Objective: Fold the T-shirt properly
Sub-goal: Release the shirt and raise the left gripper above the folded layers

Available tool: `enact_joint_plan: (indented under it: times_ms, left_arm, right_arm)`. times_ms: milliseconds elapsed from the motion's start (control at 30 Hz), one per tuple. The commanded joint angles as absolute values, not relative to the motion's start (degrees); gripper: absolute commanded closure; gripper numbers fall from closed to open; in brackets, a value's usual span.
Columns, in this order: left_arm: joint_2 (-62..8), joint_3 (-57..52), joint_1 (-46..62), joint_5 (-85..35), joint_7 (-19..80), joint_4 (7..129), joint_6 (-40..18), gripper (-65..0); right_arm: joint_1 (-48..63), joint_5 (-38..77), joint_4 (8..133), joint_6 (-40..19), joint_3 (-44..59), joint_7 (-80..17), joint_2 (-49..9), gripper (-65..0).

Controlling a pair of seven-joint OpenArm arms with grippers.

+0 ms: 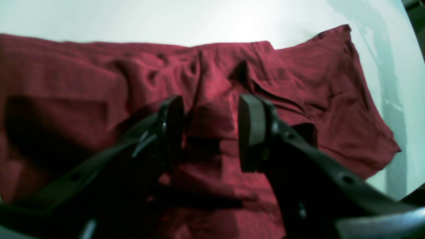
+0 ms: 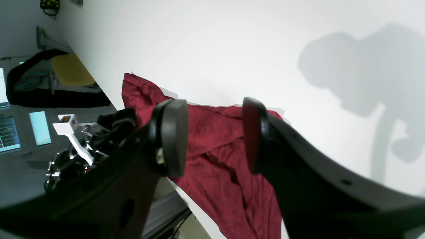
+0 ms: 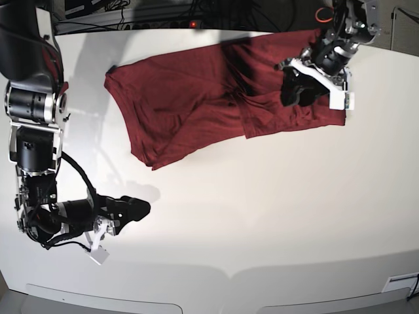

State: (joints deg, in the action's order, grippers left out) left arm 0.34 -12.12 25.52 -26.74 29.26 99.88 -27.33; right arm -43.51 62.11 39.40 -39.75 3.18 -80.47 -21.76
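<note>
The maroon T-shirt [image 3: 190, 98] lies spread and wrinkled across the far part of the white table [image 3: 262, 216], with a folded layer at its right end. My left gripper [image 3: 292, 91] hovers low over that right end. In the left wrist view the left gripper [image 1: 211, 132] is open, and the T-shirt [image 1: 83, 83] lies creased below it with nothing between the fingers. My right gripper [image 3: 141, 208] is open over bare table at the near left, well apart from the cloth. In the right wrist view the right gripper [image 2: 214, 136] frames the T-shirt [image 2: 215, 179] in the distance.
The table's rounded front edge [image 3: 229, 271] runs along the bottom of the base view. Cables [image 3: 131, 16] lie behind the table's far edge. Beyond the table's side, the right wrist view shows bright windows [image 2: 40, 127] and a chair with a yellow seat [image 2: 71, 71].
</note>
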Motion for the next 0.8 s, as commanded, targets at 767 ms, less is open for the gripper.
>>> enact_joint_plan:
  times_ms: [767]
  left_arm:
    - [4.93, 1.74, 17.76, -26.15, 28.67, 100.86, -21.43, -26.2]
  right_arm:
    - [-45.82, 66.28, 40.27, -40.0, 3.36, -80.0, -22.57, -27.1]
